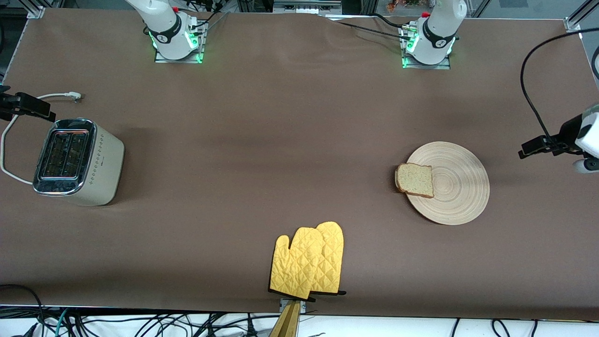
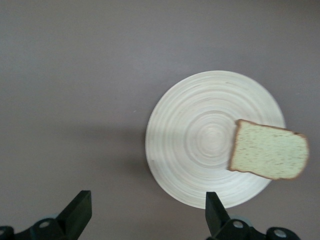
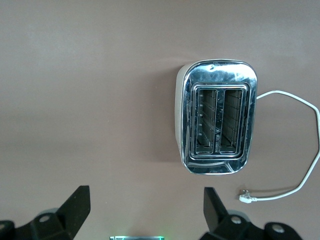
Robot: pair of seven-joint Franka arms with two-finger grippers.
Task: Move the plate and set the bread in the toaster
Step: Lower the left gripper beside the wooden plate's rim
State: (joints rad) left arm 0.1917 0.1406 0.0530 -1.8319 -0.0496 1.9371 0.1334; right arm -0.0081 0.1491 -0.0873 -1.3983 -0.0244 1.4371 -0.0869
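Black fingers of the left hand stand spread, empty, over the brown bench beside the plate; the right hand, likewise spread, hangs over the bench near the toaster. Only the front view shows yellow oven mitts, at six o'clock by its edge. Bread lies on the plate's nine o'clock rim, overhanging. Both toaster slots are empty, its white cord trailing.

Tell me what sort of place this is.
Most likely a robotics lab set up as a mock kitchen: two robot arm bases bolted to a brown-covered table, loose cables along its edge, and kitchen props such as a toaster, a plate with bread, and oven mitts.
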